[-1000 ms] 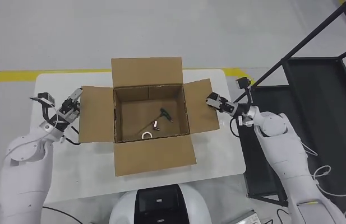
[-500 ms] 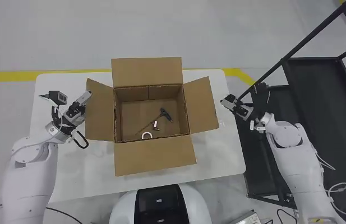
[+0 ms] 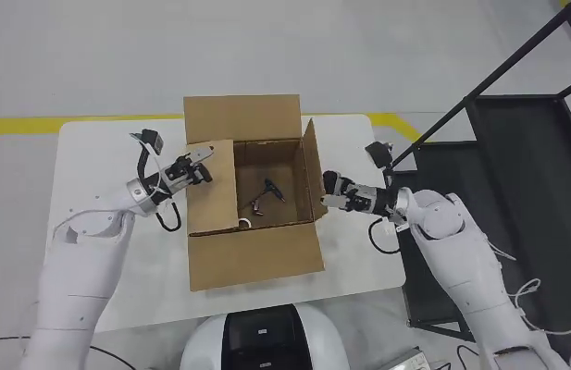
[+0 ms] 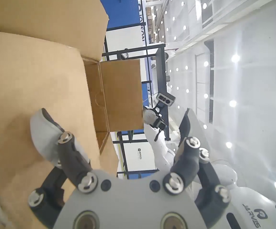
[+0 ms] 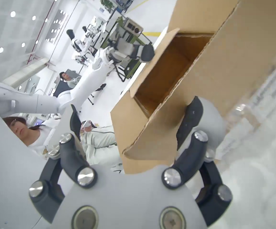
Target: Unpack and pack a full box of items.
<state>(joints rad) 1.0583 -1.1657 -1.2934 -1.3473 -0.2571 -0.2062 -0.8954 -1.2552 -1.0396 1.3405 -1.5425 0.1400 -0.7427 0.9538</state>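
Finding: within the last second the right flap has gone from lying flat outward to standing up, and the left flap has folded over. The left flap [image 3: 213, 190] now lies nearly flat over the opening of the cardboard box [image 3: 253, 242], with the left claw [image 3: 203, 165] bearing on its outer face. The right flap [image 3: 313, 166] stands close to upright, with the right claw [image 3: 328, 190] just outside it. The left claw is spread, one finger [image 4: 44, 132] flat against the cardboard and the other free in the air, pinching nothing. The right claw is likewise spread, one finger [image 5: 195, 117] touching the flap's outer face (a corner of the flap sits between the fingers, ungripped). Judgement: the box is being closed, so this is the packing end of the task, and the right flap has yet to be laid down. Past both claws, on the box floor, lie a green-handled T-key [image 3: 272, 188], a small metal piece [image 3: 255, 205] and a white ring [image 3: 241, 223]. All sit well below the rim and should not foul the flaps. The far flap [image 3: 241, 116] and the near flap [image 3: 255, 264] are still splayed outward and remain to be folded. Hazards: a cable loop [image 3: 167, 220] hangs just behind the left claw, near the flap's edge. A black rack [image 3: 507, 139] stands close behind the right arm.
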